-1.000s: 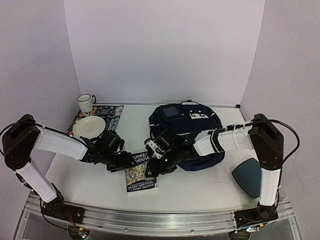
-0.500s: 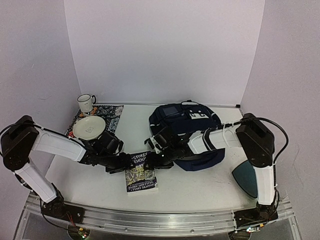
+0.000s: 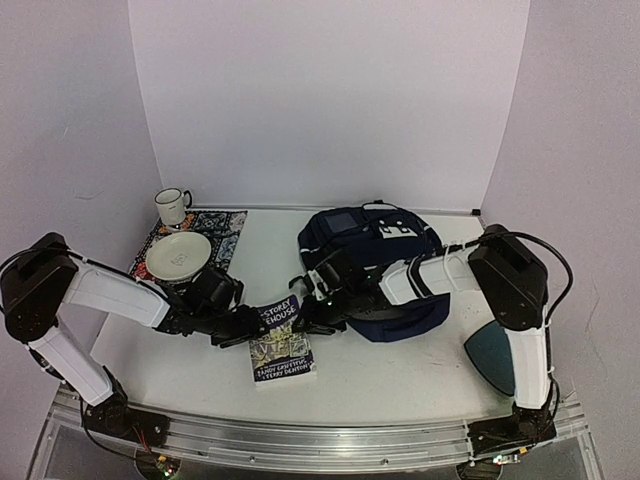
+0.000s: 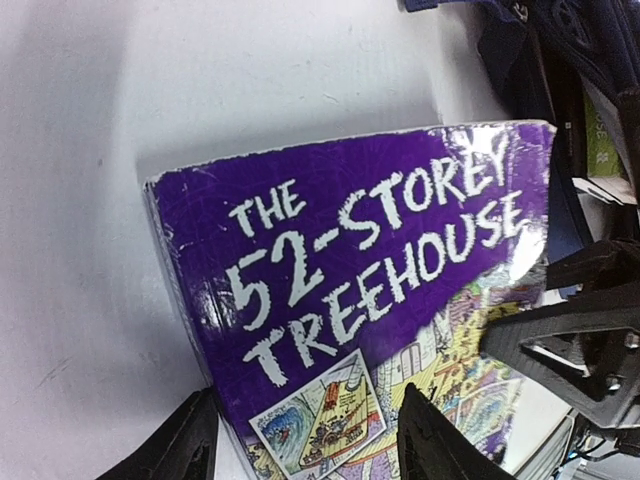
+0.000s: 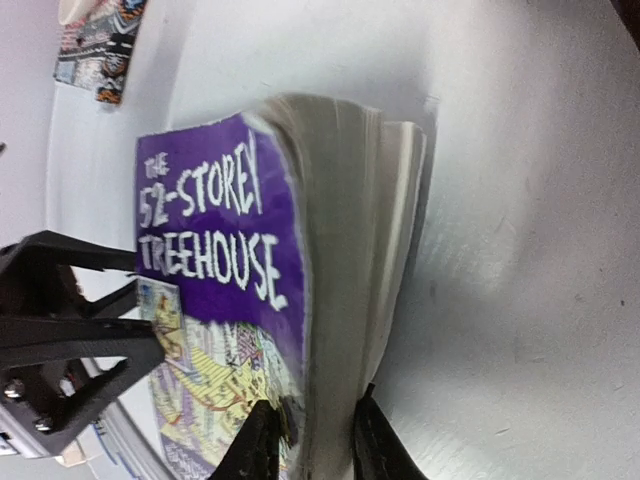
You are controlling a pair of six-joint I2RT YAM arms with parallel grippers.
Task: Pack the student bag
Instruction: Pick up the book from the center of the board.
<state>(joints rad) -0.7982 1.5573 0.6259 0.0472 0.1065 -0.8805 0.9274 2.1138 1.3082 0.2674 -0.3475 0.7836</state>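
Note:
The student bag (image 3: 385, 250), navy with a white patch, lies at the table's middle right. A paperback (image 3: 281, 345) with a purple cover, "The 52-Storey Treehouse", lies in front of it, its far right edge raised off the table. My right gripper (image 3: 311, 318) is shut on the book's page edge (image 5: 345, 260), one finger on the cover and one under the pages (image 5: 312, 405). My left gripper (image 3: 244, 329) is open at the book's spine side. One finger is beside the spine and the other over the cover (image 4: 308, 400). The book fills the left wrist view (image 4: 350, 250).
A white cup (image 3: 172, 206) and a white saucer (image 3: 178, 254) stand on a patterned mat (image 3: 222, 225) at the back left. A dark teal pad (image 3: 495, 352) lies at the right edge. White walls close in the back and both sides.
My right gripper has closed on the book's page edge and lifted that side up toward the bag. My left gripper has stayed at the spine side.

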